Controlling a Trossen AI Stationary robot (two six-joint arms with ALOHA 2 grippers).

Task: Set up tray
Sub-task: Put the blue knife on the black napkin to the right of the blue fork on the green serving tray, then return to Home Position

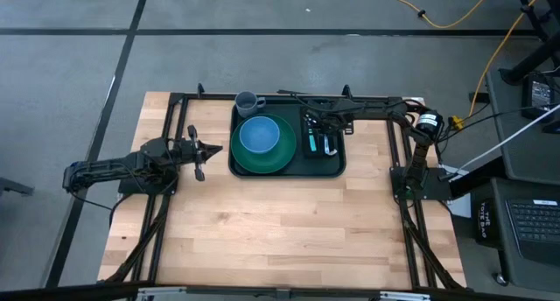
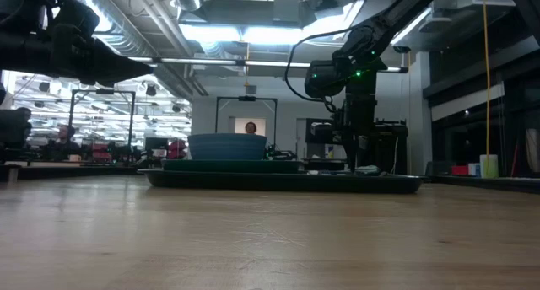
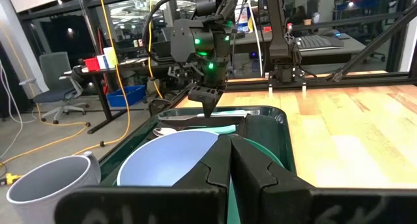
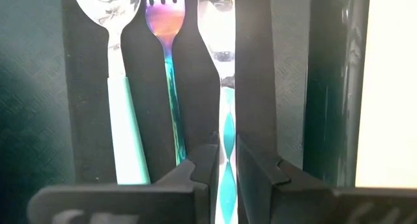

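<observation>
The dark green tray (image 1: 289, 173) lies at the table's far middle. On it a blue bowl (image 1: 259, 135) stands on a round green plate (image 1: 273, 161), and a grey mug (image 1: 248, 101) stands in its far left corner. On its right part a black napkin (image 4: 85, 87) carries a spoon (image 4: 124, 107), a fork (image 4: 168, 61) and a knife (image 4: 221, 74) side by side. My right gripper (image 4: 226, 165) points down over the knife and is part open about it. My left gripper (image 1: 214, 149) waits shut and level, left of the tray. My right gripper has the knife's teal-and-white patterned handle (image 4: 226, 136) between its two fingers, one on each long side, so the fingers lie across the knife. They come from above, pointing steeply down. The knife lies lengthwise beside the fork; whether it is lifted off the napkin I cannot tell.
The tray's raised right rim (image 4: 332, 87) runs close beside the knife. Bare wooden table (image 1: 289, 231) stretches from the tray to the near edge. Black frame rails (image 1: 175, 100) border the table on the left, right and far sides.
</observation>
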